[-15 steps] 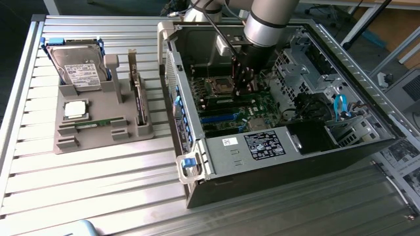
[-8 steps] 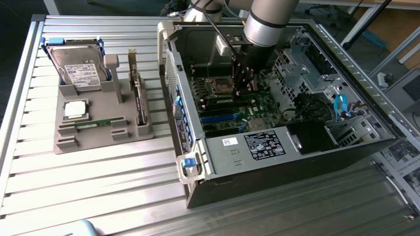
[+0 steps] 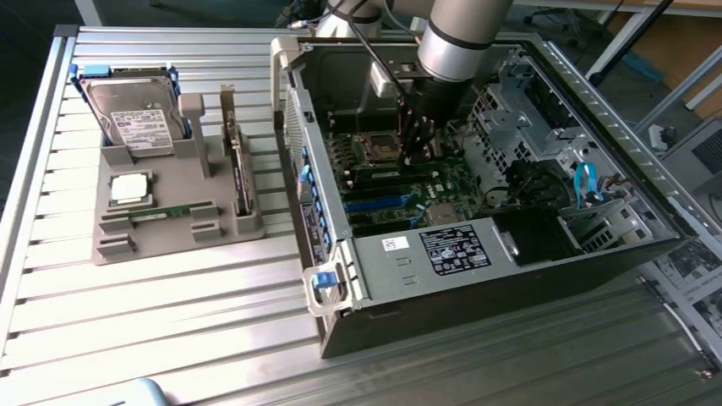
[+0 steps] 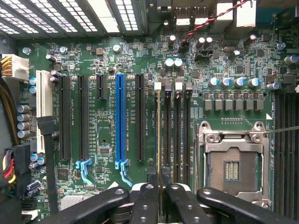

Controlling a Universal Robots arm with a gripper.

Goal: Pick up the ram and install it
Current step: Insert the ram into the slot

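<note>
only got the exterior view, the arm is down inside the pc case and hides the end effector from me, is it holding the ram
Observer: Yes. In the wrist view the end effector is shut on the ram, which shows edge-on as a thin strip running out from between the fingers.
Operator: is it lined up with anything
Observer: It runs parallel to the three empty memory slots, on their side away from the processor socket. I cannot tell whether it is seated.
</note>
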